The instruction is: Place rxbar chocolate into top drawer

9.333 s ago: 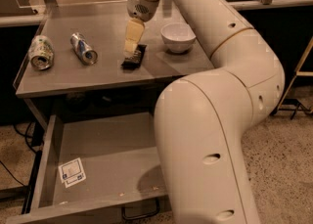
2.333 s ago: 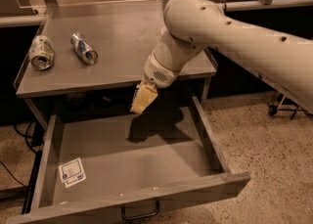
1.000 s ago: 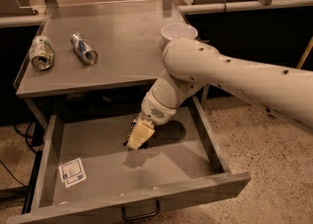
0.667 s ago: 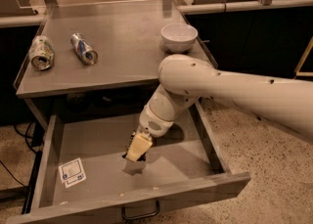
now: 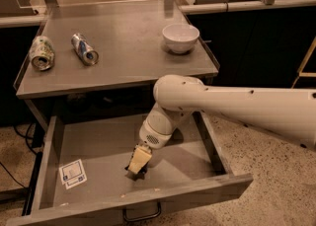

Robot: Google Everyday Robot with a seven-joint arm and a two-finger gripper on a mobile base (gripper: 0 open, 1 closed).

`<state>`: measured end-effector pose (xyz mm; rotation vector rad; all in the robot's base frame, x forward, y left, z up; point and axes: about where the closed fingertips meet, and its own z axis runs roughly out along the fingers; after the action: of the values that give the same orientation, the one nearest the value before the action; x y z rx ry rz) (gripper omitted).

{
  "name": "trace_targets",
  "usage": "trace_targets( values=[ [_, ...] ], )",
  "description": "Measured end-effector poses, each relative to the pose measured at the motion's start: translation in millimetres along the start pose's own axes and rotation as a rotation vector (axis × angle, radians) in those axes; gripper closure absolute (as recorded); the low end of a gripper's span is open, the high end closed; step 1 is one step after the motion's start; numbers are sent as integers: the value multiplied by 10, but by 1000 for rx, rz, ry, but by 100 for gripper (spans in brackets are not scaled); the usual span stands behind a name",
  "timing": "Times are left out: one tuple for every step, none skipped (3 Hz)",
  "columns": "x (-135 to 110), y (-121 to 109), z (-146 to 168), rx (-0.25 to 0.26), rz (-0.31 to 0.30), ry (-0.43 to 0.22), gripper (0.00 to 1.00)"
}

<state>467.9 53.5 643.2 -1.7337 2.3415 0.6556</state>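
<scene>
While the drawer (image 5: 216,152) stands pulled out under the grey metal table (image 5: 128,67), tabletop from the left: crushed can (image 5: 41,52) at the edge, slimmer can (image 5: 85,49) near it, both lying down. White sticker (image 5: 72,173) on the drawer floor, left side. Gripper (image 5: 138,160) is down inside the drawer, mid-width, near the front. Chocolate bar (image 5: 134,173) shows as a dark sliver at its tip, low over the drawer floor. The gripper is still clamped on it. White bowl (image 5: 180,37) upright on the table's right. Arm (image 5: 237,106) comes in from the right. Speckled floor (image 5: 281,170) all round.
</scene>
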Motion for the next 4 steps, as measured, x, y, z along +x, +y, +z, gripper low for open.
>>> trace_targets(
  values=[
    [49, -155, 192, 11, 27, 8, 100],
    [118, -267, 368, 18, 65, 11, 100],
    [113, -271, 357, 18, 68, 12, 100],
    [113, -270, 357, 18, 68, 12, 81]
  ],
)
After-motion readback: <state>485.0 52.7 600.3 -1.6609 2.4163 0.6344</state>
